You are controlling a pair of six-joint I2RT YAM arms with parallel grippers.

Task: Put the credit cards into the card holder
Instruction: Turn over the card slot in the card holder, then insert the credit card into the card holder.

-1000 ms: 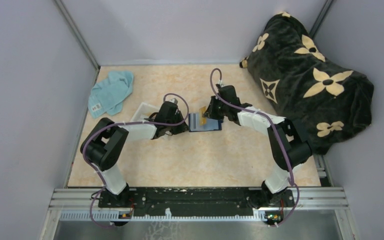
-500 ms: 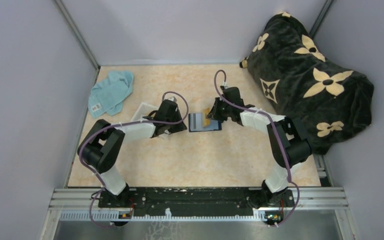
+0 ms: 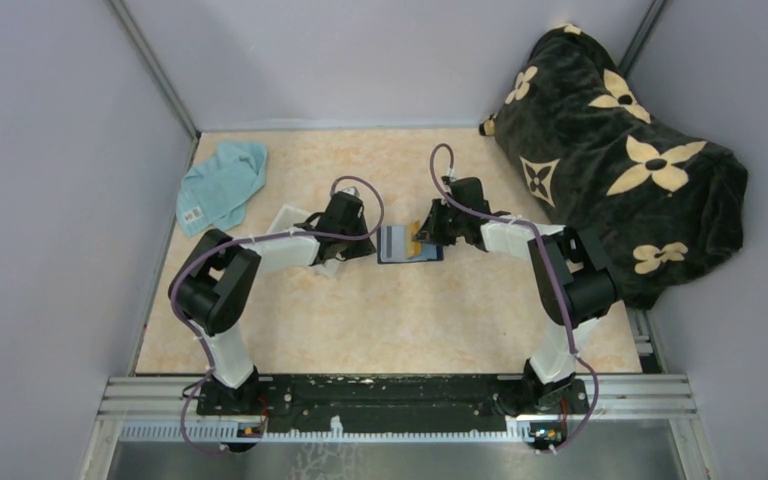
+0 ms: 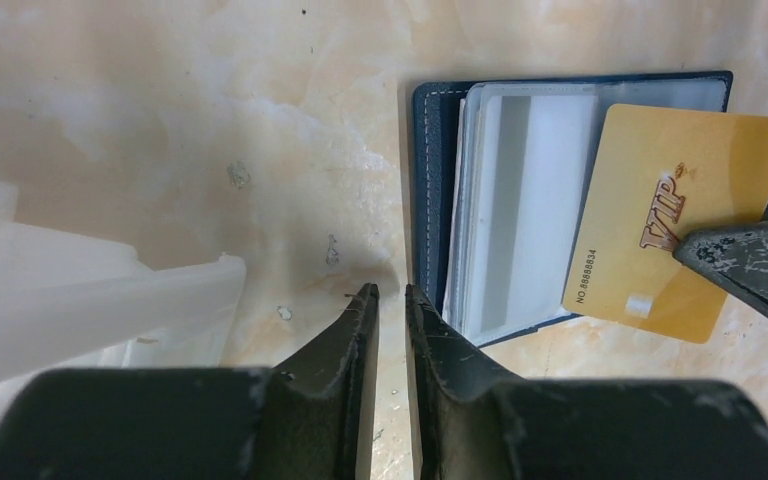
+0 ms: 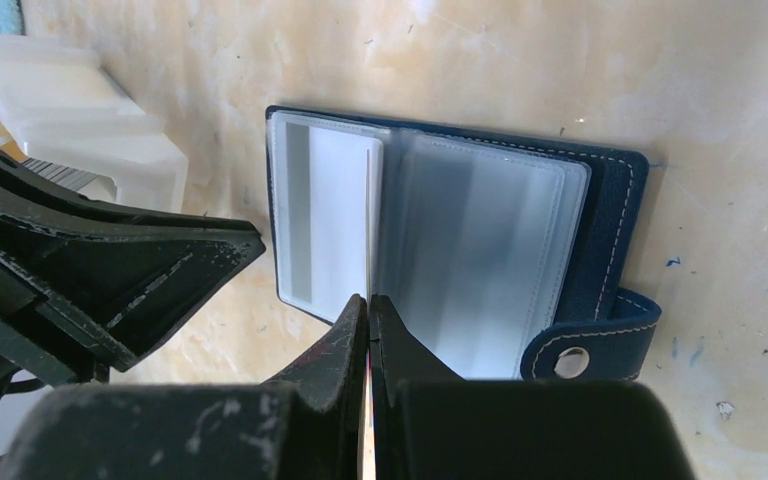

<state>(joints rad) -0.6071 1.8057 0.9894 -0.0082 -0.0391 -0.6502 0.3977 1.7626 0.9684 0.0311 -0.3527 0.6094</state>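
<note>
The card holder point(image 3: 400, 246) lies open on the table, a navy-blue wallet with clear sleeves point(image 5: 480, 240). Its navy cover point(image 4: 426, 170) also shows in the left wrist view. My right gripper point(image 3: 428, 232) is shut on a gold "VIP" credit card point(image 4: 675, 215) and holds it tilted over the wallet's right half. In the right wrist view the card runs edge-on between the fingertips point(image 5: 369, 305). My left gripper point(image 4: 385, 295) sits just left of the wallet's edge, low over the table, with its jaws nearly together and nothing between them.
A clear plastic tray point(image 3: 288, 222) stands just left of my left gripper, and it also shows in the left wrist view point(image 4: 80, 290). A teal cloth point(image 3: 222, 183) lies at the back left. A dark flowered blanket point(image 3: 620, 160) fills the right side.
My right gripper has shifted slightly right with the gold card, which now covers less of the wallet. My left gripper has edged a little toward the wallet's left edge.
</note>
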